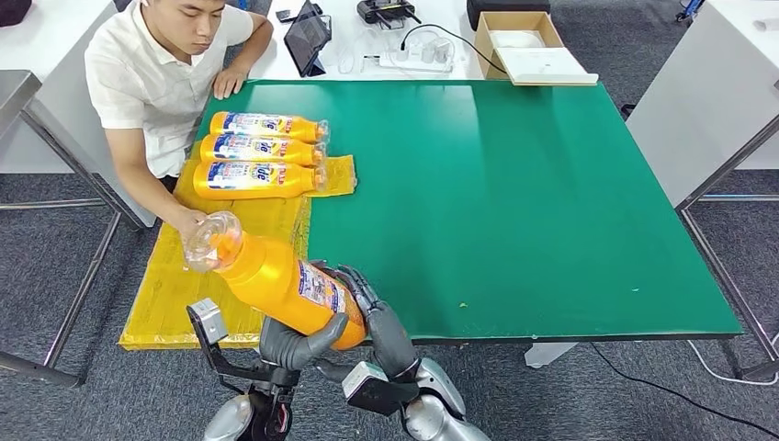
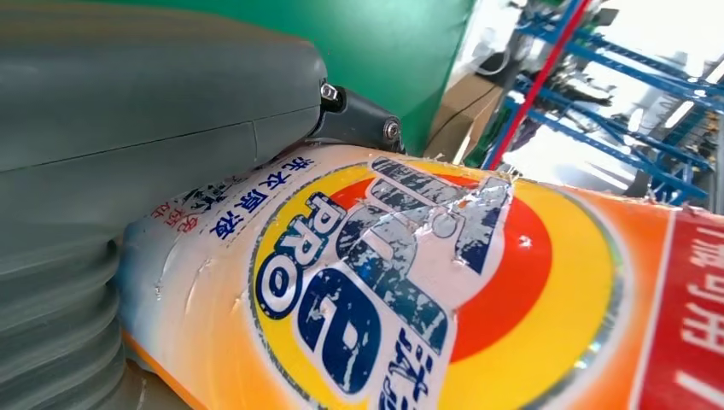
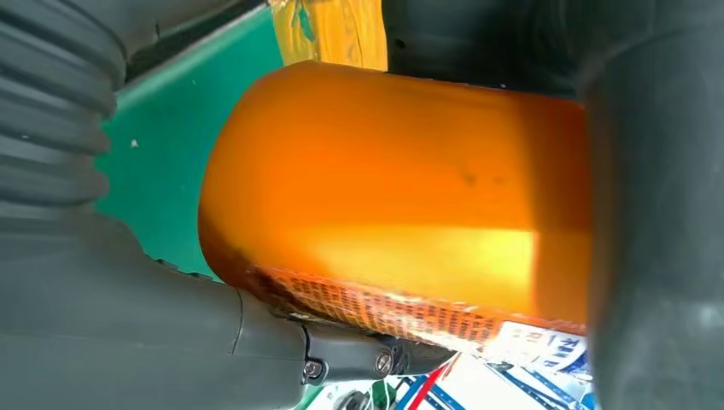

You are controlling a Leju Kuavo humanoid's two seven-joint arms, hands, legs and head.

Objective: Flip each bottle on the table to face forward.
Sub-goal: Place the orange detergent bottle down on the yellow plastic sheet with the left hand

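Holding the orange bottle (image 1: 280,280) above the tabletop's (image 1: 514,202) near edge, we had our left hand (image 1: 292,344) and right hand (image 1: 381,322) with fingers clamped round its base end; its long axis ran up-left, cap toward the person's hand (image 1: 188,223) touching it.

Silver arms, grey ribbed wrist covers, thick grey thumb and darker fingers on each robot hand (image 1: 303,342).

Four orange bottles: three lying on the yellow mat (image 1: 165,285), one (image 1: 276,280) held up.
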